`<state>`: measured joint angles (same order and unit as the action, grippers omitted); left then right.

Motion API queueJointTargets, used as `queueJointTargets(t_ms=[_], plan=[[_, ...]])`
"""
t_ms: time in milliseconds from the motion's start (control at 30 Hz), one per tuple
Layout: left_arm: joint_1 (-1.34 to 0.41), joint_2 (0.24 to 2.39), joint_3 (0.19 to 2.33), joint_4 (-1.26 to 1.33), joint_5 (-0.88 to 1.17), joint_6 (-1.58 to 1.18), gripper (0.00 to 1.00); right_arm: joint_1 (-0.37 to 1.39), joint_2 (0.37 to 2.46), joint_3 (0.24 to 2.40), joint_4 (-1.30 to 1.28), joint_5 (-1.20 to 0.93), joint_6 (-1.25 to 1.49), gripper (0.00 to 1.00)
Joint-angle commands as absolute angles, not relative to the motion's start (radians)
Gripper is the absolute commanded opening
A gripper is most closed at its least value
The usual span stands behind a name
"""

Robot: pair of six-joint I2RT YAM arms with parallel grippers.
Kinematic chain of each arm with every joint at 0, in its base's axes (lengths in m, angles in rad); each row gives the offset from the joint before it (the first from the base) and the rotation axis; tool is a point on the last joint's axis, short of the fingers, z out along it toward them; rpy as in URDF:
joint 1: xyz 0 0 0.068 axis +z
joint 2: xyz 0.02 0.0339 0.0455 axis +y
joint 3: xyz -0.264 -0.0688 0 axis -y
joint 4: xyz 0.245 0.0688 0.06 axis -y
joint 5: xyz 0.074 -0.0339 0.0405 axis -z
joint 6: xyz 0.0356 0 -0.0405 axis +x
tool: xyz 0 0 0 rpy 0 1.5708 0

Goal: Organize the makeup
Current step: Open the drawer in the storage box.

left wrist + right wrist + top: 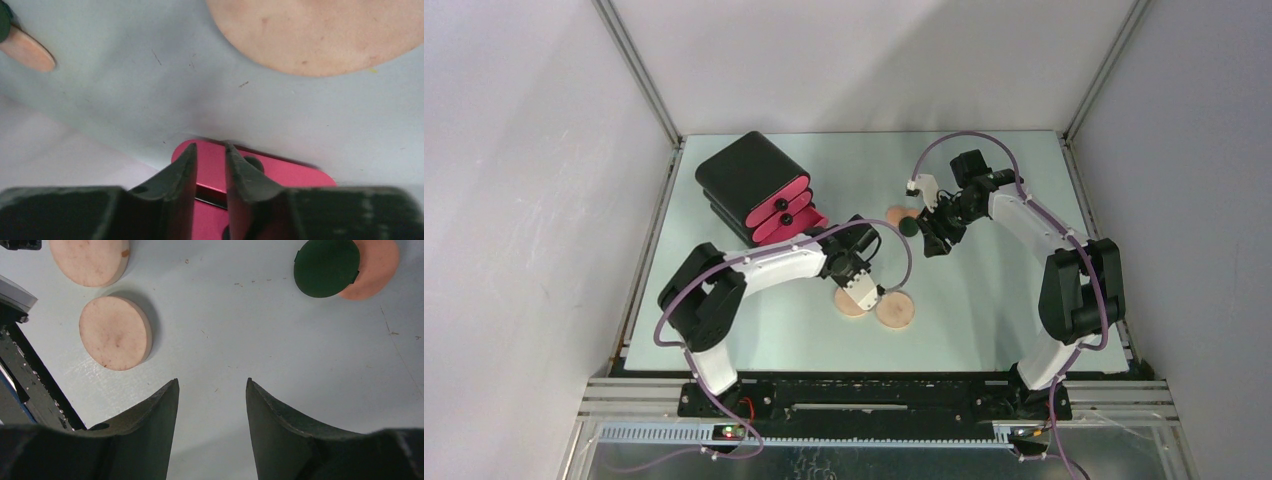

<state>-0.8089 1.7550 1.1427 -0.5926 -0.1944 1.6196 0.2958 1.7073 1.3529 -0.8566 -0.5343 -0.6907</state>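
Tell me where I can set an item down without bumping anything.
Bare tabletop right of the tan discs, up to the right arm's base; also the far strip to the right of the drawer box. Crowded at centre: discs, green round, peach round, left arm overhead.

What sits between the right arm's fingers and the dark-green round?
Nothing but bare table, as the right wrist view shows: from the right fingers up to the dark-green round no item intervenes.

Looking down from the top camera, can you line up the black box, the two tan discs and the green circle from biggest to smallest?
1. Black box.
2. Tan discs: the clear one and the half-hidden one look about alike.
3. Green circle, smallest.
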Motion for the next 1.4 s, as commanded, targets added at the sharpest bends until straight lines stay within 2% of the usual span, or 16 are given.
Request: queueJointTargets(t_ms=[0,100,267,300,367,433,567,700,1000,1167,1267,1367], plan=[[-0.802,1.683,1.117,-0.629,-0.198,1.616,0.40,0.296,1.698,1.353,-0.876,-0.555,-0.705,0.60],[-0.772,1.693,1.126,-0.673,-0.203,1.642,0.55,0.299,1.698,1.352,-0.874,-0.554,-0.705,0.60],[-0.709,1.729,1.159,-0.711,-0.213,1.683,0.63,0.302,1.694,1.352,-0.874,-0.553,-0.703,0.60],[-0.697,1.734,1.164,-0.720,-0.206,1.690,0.70,0.302,1.693,1.352,-0.875,-0.554,-0.703,0.60],[-0.677,1.744,1.175,-0.735,-0.191,1.702,0.75,0.302,1.692,1.352,-0.874,-0.554,-0.701,0.60],[-0.657,1.758,1.187,-0.749,-0.183,1.713,0.76,0.302,1.693,1.352,-0.875,-0.553,-0.701,0.60],[-0.634,1.794,1.210,-0.763,-0.190,1.725,0.72,0.302,1.695,1.352,-0.874,-0.552,-0.701,0.60],[-0.626,1.835,1.232,-0.767,-0.221,1.729,0.58,0.302,1.697,1.352,-0.875,-0.552,-0.701,0.60],[-0.628,1.838,1.225,-0.746,-0.280,1.710,0.32,0.302,1.703,1.352,-0.877,-0.554,-0.704,0.60],[-0.648,1.790,1.191,-0.733,-0.238,1.706,0.21,0.302,1.705,1.352,-0.877,-0.553,-0.704,0.60],[-0.674,1.780,1.181,-0.738,-0.238,1.691,0.21,0.303,1.704,1.353,-0.876,-0.554,-0.704,0.60],[-0.681,1.770,1.164,-0.731,-0.244,1.687,0.42,0.303,1.703,1.353,-0.879,-0.553,-0.704,0.60]])
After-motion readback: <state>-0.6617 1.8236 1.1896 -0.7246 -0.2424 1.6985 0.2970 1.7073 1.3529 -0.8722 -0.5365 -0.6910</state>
